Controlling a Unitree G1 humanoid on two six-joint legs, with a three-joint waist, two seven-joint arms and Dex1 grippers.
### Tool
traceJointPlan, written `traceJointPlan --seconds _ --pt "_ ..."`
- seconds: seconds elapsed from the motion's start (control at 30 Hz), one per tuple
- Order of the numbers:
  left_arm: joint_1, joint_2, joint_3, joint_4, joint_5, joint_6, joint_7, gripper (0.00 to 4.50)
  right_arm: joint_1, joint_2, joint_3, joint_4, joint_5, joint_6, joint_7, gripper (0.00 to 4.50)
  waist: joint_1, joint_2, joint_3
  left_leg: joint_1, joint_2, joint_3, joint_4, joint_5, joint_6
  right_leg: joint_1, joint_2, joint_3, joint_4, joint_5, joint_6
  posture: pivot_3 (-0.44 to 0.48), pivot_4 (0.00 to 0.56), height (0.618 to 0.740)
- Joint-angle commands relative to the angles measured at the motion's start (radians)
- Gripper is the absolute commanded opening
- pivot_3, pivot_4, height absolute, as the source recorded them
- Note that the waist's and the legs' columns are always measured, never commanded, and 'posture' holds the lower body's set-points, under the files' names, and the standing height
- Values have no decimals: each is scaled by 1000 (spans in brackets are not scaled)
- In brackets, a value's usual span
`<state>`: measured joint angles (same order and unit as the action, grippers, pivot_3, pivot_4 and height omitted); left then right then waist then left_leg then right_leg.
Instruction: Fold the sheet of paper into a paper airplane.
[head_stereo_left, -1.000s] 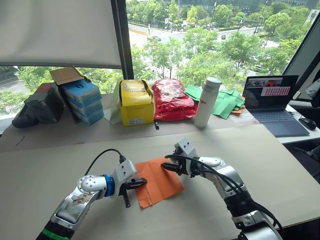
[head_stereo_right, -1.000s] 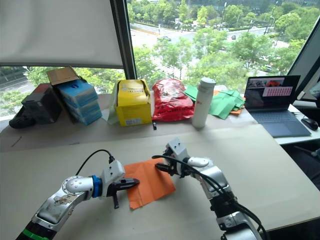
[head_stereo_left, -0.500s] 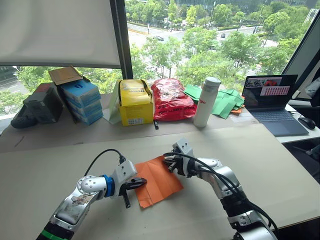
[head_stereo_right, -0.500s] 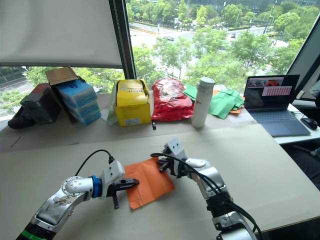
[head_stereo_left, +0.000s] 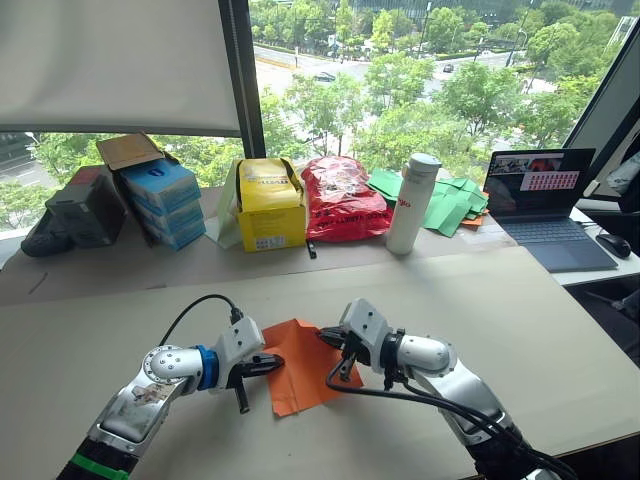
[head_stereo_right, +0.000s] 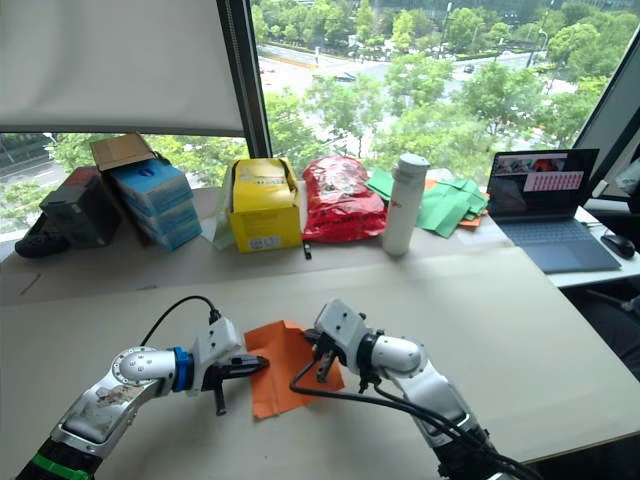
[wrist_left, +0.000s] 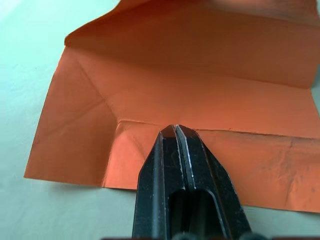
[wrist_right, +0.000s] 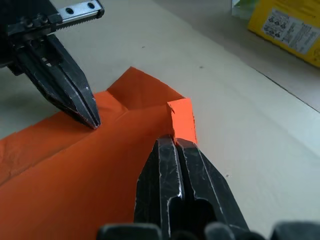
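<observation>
Right gripper (head_stereo_left: 333, 338) swung in higher and nearer since a second ago, now at right edge of the sheet of paper (head_stereo_left: 300, 362); far corner now lifted. Left gripper (head_stereo_left: 270, 363) still pressing left edge. Sheet partly lifted off table (head_stereo_left: 520, 300) between both arms. Right wrist view: fingers closed, pinching an upturned corner flap (wrist_right: 181, 120); left gripper tip touching sheet. Left wrist view: fingers closed, tip pressed on a crease. Behind: yellow box (head_stereo_left: 270, 205), red bag (head_stereo_left: 343, 198), white bottle (head_stereo_left: 414, 203), green paper pieces (head_stereo_left: 448, 203), laptop (head_stereo_left: 545, 205). Nothing blocking the sheet.
</observation>
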<state>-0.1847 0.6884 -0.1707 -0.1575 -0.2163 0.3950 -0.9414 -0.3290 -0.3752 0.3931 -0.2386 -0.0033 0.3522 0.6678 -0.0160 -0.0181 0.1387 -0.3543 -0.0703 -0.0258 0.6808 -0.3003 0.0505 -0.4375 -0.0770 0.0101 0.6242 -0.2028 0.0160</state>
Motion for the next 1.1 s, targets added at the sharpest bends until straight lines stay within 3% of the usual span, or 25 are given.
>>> traceJointPlan --seconds 0.03,0.17,0.67,1.1 --pt "-6 21 13 40 6 8 -18 0 1 -17 61 -39 -117 -96 -40 25 0 0 0 0 0 0 0 0 0 0 0 0 0 0 0 0 150 740" --pt "-27 29 17 64 7 -3 -38 0 4 -21 114 -26 -203 -22 -49 25 0 0 0 0 0 1 0 0 -1 0 0 0 0 0 0 0 150 740" --pt "-219 0 14 133 -3 -6 -85 0 -31 37 145 -76 -211 281 23 25 2 -1 0 -2 0 1 0 0 0 -1 0 0 0 0 0 0 150 740" --pt "-349 -99 -99 276 123 -114 -80 0 -90 32 207 -108 -232 453 23 25 2 -2 0 -3 -1 1 2 0 0 -2 0 0 0 0 0 0 150 740"
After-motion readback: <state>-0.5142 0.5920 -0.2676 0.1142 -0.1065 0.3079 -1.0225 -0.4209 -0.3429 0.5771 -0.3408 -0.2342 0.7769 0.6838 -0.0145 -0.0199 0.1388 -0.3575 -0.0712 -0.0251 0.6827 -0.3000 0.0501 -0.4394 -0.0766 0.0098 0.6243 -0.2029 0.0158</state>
